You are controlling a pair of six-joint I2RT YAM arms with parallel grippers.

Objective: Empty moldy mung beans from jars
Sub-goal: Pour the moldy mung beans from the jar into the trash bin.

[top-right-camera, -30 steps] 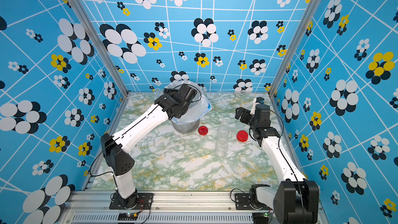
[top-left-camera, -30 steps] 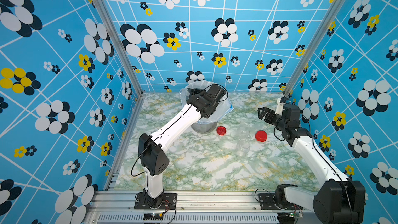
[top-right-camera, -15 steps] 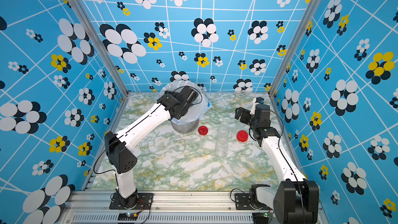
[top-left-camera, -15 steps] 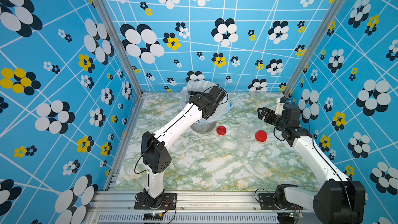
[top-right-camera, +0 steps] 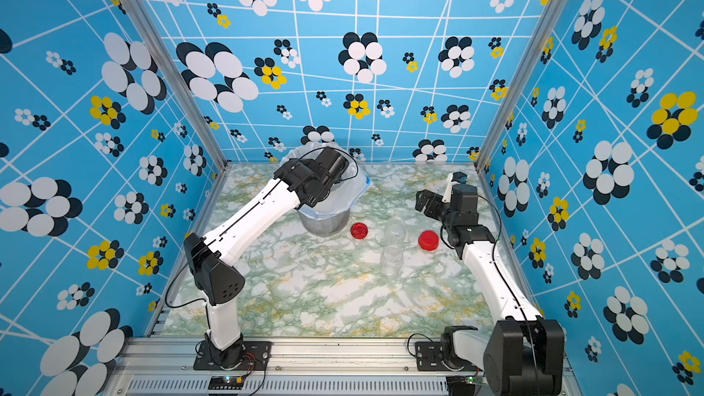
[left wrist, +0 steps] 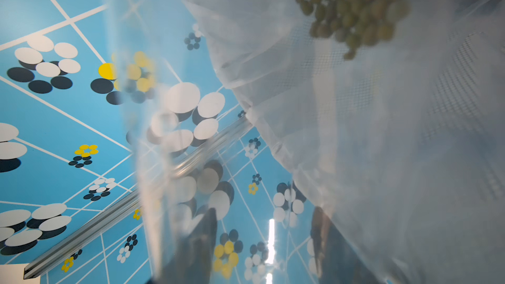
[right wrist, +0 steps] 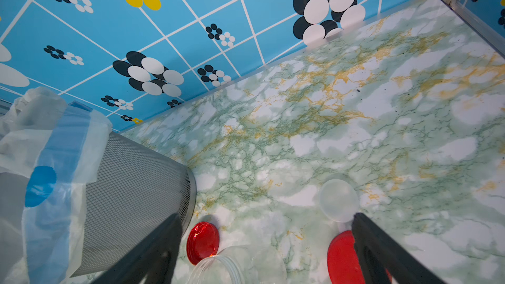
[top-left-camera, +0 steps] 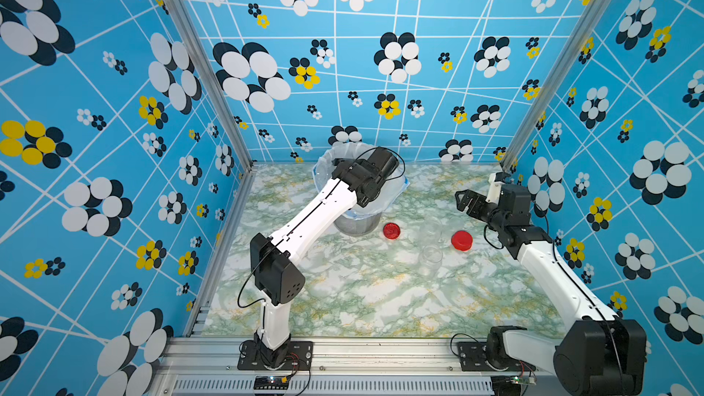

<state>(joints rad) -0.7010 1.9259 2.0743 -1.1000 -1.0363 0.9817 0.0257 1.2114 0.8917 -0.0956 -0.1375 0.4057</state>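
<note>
Against bag liner [left wrist: 382, 146]: mung beans [left wrist: 355, 9] olive-green, clumped (blurred).

Mesh bucket [top-left-camera: 356, 224], seemingly white bag [top-left-camera: 392, 188] inside, on marble tabletop [top-left-camera: 381, 299]; flowered walls [top-left-camera: 343, 70].

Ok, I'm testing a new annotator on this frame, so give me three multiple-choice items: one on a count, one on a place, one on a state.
1. Red round lids on the green-veined marble tabletop: A one; B two; C three.
2. The olive-green mung beans lie: A in the white plastic bag; B beside the lids; C in a standing jar.
3. The right gripper has its fingers: A apart, empty; B shut on a lid; C shut on a jar.
Key: 1 B, both top views show two; 2 A, the left wrist view shows them against the bag's film; 3 A, the right wrist view shows only tabletop between them.
</note>
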